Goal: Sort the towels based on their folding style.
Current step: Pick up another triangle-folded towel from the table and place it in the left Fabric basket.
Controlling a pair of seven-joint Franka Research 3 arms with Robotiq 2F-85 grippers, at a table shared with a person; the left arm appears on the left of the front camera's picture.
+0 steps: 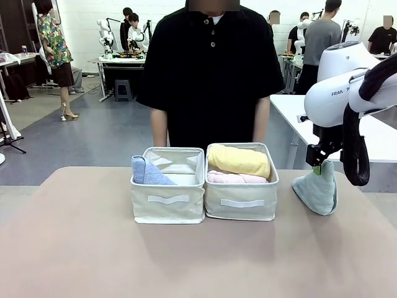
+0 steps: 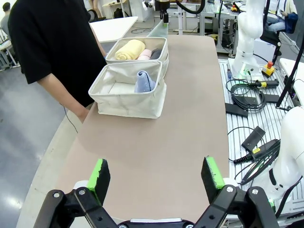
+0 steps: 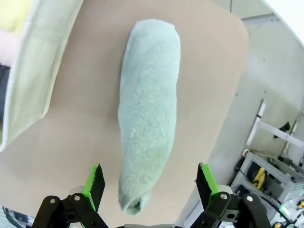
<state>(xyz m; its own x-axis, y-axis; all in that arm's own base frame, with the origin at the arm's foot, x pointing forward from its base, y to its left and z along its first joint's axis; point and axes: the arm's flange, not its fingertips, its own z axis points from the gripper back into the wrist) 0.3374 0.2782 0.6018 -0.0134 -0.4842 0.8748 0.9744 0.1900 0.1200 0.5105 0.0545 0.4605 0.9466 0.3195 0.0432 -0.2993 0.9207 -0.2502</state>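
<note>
While its jaws stand wide apart, the right gripper [image 3: 150,179] hangs over the pale teal towel [image 3: 149,109].
That towel lies on the table [image 1: 93,248] beside the basket [image 1: 242,203] holding the yellow towel [image 1: 239,160] and the pink towel [image 1: 232,178]; the left gripper [image 2: 156,174], also spread, hovers over the table.

2 cream baskets [image 1: 168,200] [image 1: 242,203]; 5 towels: 1 yellow [image 1: 239,160], 1 pink [image 1: 232,178], 1 grey [image 2: 156,53], 1 blue [image 1: 146,171], 1 teal [image 1: 317,189].

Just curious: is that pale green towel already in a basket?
Out: the pale teal towel lies on the table, apart from the nearer cream basket.
</note>
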